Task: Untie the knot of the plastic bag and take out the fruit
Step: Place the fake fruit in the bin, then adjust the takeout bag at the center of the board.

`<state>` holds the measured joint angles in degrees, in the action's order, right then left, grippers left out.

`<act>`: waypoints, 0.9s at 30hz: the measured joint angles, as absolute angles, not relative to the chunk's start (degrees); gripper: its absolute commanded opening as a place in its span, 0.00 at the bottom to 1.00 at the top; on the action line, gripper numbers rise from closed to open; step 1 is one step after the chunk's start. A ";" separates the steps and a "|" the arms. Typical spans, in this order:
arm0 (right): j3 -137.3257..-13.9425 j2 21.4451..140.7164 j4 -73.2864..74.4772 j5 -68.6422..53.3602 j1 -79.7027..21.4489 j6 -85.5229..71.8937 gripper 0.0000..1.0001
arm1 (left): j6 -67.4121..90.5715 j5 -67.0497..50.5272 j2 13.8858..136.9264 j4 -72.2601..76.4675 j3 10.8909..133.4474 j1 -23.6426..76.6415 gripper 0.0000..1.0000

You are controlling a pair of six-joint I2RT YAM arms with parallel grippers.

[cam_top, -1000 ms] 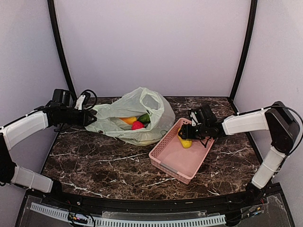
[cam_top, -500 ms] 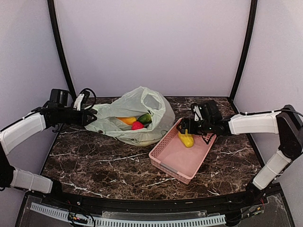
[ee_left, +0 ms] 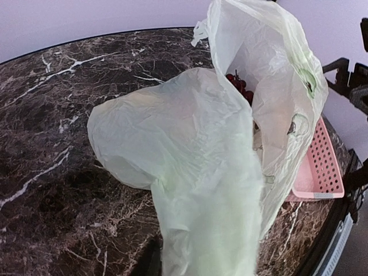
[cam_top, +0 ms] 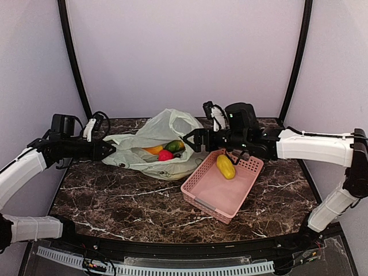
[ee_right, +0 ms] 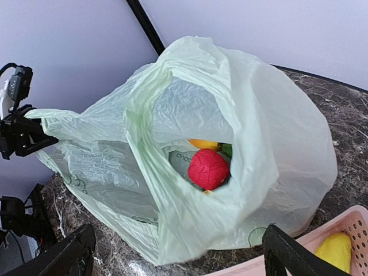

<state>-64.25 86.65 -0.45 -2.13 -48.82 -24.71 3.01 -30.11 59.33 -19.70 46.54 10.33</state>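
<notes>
Plastic bag [cam_top: 172, 123]: open left gripper [cam_top: 106, 150] partway at its edge; push wide-open, empty right gripper [cam_top: 192, 141] ahead, fingers astride red fruit [ee_right: 208, 169].

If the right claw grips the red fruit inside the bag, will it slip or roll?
The red fruit looks round, so it would likely roll if nudged. Its bumpy skin may give some grip. The plastic bag around it is thin and crumpled, so it could sag into the way.
</notes>
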 measured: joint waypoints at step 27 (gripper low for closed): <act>-65.80 94.11 -1.23 -1.02 -49.30 -29.56 0.63 | 4.56 -26.76 82.63 -28.97 76.86 16.80 0.95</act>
